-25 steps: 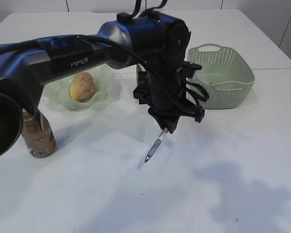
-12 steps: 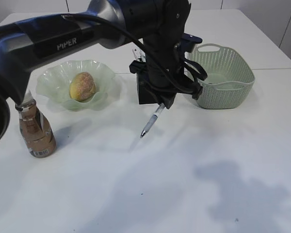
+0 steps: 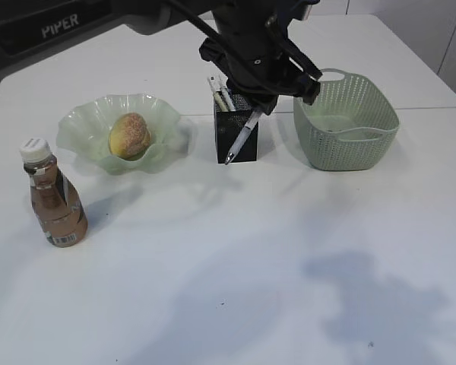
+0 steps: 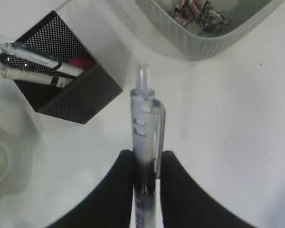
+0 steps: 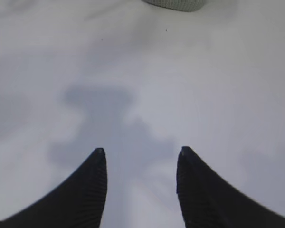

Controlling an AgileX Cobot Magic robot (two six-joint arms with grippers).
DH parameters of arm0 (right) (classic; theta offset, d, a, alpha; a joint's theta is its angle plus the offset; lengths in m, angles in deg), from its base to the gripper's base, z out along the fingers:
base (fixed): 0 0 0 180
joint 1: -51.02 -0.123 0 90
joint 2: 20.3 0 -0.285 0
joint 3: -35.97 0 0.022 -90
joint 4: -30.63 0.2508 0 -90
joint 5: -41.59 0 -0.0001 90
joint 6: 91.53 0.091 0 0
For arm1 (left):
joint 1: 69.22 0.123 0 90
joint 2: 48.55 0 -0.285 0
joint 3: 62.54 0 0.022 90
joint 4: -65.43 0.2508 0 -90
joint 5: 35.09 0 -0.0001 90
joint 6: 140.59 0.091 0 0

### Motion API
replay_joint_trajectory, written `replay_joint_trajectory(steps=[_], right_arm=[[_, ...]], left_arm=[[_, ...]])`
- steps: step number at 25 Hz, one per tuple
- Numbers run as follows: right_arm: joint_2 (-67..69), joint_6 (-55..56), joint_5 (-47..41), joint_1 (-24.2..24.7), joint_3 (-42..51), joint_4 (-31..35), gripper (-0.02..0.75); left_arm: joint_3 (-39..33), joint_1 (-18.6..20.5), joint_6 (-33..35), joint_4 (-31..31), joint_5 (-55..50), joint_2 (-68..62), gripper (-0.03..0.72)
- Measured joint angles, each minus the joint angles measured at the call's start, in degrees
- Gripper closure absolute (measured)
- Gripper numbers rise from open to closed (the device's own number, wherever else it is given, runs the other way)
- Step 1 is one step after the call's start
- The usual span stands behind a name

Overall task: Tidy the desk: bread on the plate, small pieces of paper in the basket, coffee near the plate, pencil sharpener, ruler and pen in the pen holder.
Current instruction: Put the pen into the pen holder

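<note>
Your left end effector (image 4: pixel 145 166) is clamped on the pen (image 4: pixel 145 137), carried tip-down in front of the black mesh pen holder (image 3: pixel 236 135), presumably for dropping in; the holder holds two pens already, plus something pink you cannot identify; the bread (image 3: pixel 129 134) sits on the plate (image 3: pixel 80 129); your right end effector (image 5: pixel 140 164) hangs open and empty over bare worktop (image 5: pixel 204 85), outside the exterior view.

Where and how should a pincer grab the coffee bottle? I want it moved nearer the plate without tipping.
Grip the coffee bottle on its narrow neck just below the white cap, coming in level from the front or left. It stands upright and its body widens downward; the plate crowds the far right side.
</note>
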Motion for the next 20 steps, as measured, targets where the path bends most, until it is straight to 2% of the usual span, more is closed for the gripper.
replay_joint_trajectory(steps=[20], right_arm=[[0.0, 0.0, 2.3, 0.0, 0.0, -0.1, 0.351]], left_arm=[[0.0, 0.0, -1.2, 2.2, 20.3, 0.2, 0.592]])
